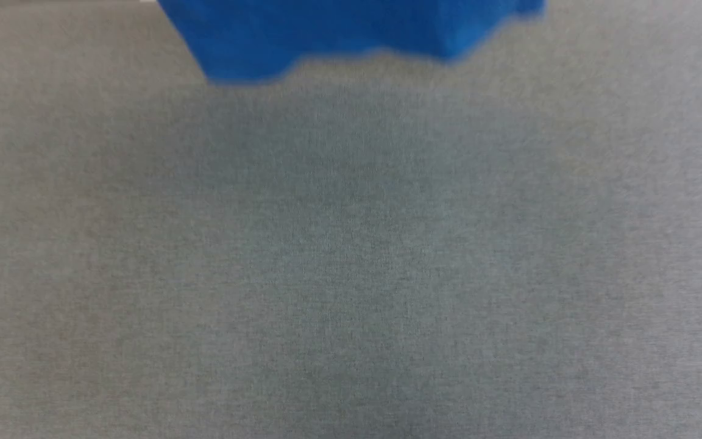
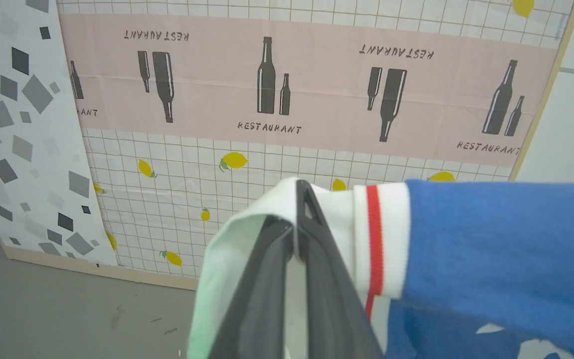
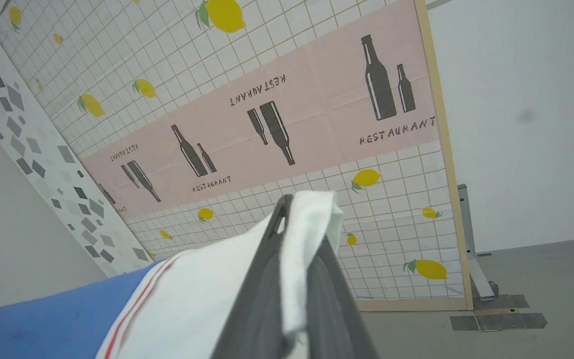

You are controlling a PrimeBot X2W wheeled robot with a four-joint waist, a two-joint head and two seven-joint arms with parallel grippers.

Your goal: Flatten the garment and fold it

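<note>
The garment (image 1: 339, 33) hangs as a blurred royal-blue edge at the top of the head view, above the grey table (image 1: 351, 274). In the left wrist view my left gripper (image 2: 298, 199) is shut on the garment's white sleeve (image 2: 247, 234); red-and-white trim (image 2: 375, 239) and blue body (image 2: 491, 249) stretch away to the right. In the right wrist view my right gripper (image 3: 299, 214) is shut on the other white sleeve (image 3: 207, 289), with blue cloth (image 3: 53, 319) trailing to the lower left. Both grippers are raised and face the wall.
A patterned panel (image 2: 287, 89) with bottles, lemons and a grid stands ahead, next to a white panel with grey squares (image 2: 23, 124). Grey floor (image 3: 541, 284) lies below. A metal stand foot (image 3: 471, 259) and tape patches (image 3: 501, 319) sit at the panel's right end.
</note>
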